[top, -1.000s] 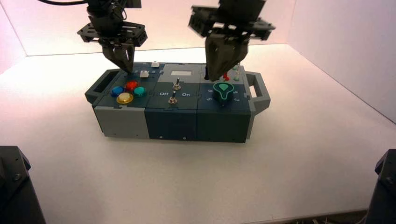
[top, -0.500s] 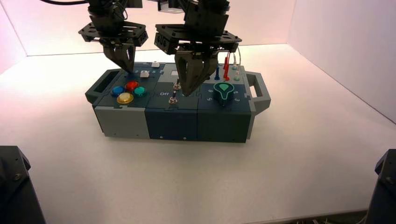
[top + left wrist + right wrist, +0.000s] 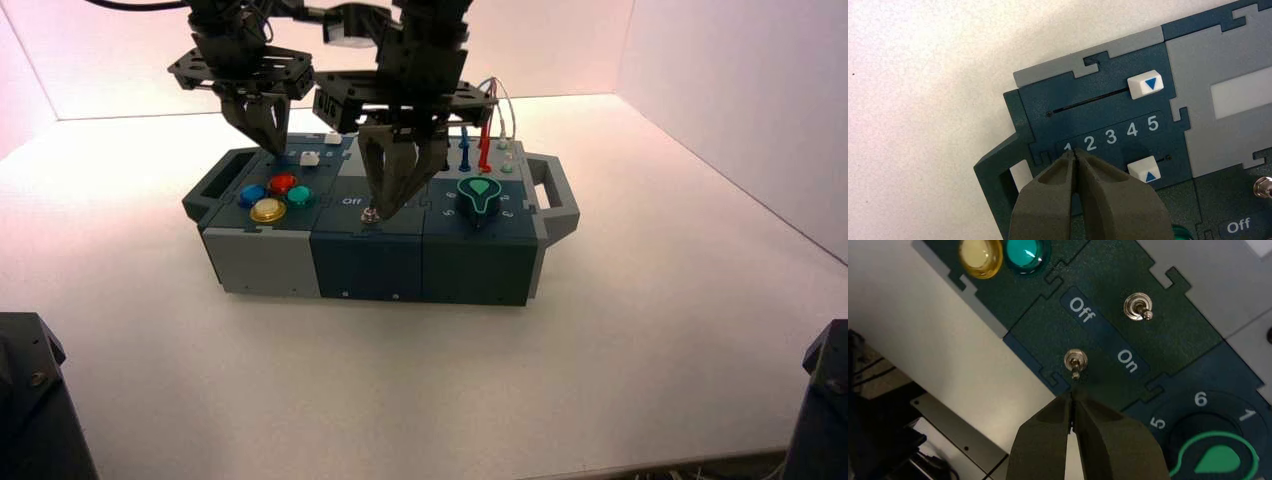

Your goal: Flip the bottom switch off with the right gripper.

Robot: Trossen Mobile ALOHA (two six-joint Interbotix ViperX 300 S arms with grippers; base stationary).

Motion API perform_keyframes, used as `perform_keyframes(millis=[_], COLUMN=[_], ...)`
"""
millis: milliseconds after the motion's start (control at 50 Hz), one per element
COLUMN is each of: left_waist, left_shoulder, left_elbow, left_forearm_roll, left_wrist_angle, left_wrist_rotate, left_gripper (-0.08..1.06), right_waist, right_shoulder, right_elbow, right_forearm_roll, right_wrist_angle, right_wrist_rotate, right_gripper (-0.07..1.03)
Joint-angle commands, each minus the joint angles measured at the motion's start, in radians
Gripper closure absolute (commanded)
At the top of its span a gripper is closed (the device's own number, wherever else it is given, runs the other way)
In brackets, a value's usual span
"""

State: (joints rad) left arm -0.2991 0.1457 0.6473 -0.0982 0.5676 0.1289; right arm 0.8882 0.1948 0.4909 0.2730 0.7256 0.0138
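Observation:
The bottom switch (image 3: 1075,361) is a small silver toggle near the front edge of the dark blue middle panel, beside the white "Off" (image 3: 1082,310) and "On" (image 3: 1127,361) lettering. Its lever tip points toward my right gripper (image 3: 1072,393), which is shut and sits just short of the lever. In the high view the right gripper (image 3: 385,210) hangs low over the panel, right beside the bottom switch (image 3: 371,214). My left gripper (image 3: 272,150) is shut and hovers over the slider panel by the number 1 (image 3: 1074,152).
A second silver toggle (image 3: 1137,307) stands farther back. A green knob (image 3: 480,195) and red and blue plugged wires (image 3: 484,148) lie to the right, coloured buttons (image 3: 272,197) to the left. Two white sliders (image 3: 1145,84) sit beside the left gripper. The box (image 3: 270,262) has side handles.
The right gripper has swung left from above the knob and wires and come down over the bottom switch. The left arm has not moved.

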Motion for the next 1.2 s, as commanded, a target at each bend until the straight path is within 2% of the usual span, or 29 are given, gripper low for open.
perform_keyframes(millis=[20, 740, 1200], left_waist=[0.002, 0.002, 0.002], left_shoulder=[0.018, 0.021, 0.032], left_elbow=[0.009, 0.011, 0.008], left_forearm_roll=[0.000, -0.002, -0.003], left_wrist_angle=[0.003, 0.003, 0.003], left_wrist_rotate=[0.006, 0.006, 0.006], left_gripper=[1.01, 1.01, 1.01], right_waist=[0.006, -0.005, -0.005], right_shoulder=[-0.005, 0.008, 0.020], right_elbow=[-0.031, -0.057, -0.106], right_forearm_roll=[0.005, -0.048, -0.052], right_wrist_angle=[-0.002, 0.018, 0.041], right_wrist_rotate=[-0.003, -0.008, -0.008], right_gripper=[0.98, 0.98, 0.98])
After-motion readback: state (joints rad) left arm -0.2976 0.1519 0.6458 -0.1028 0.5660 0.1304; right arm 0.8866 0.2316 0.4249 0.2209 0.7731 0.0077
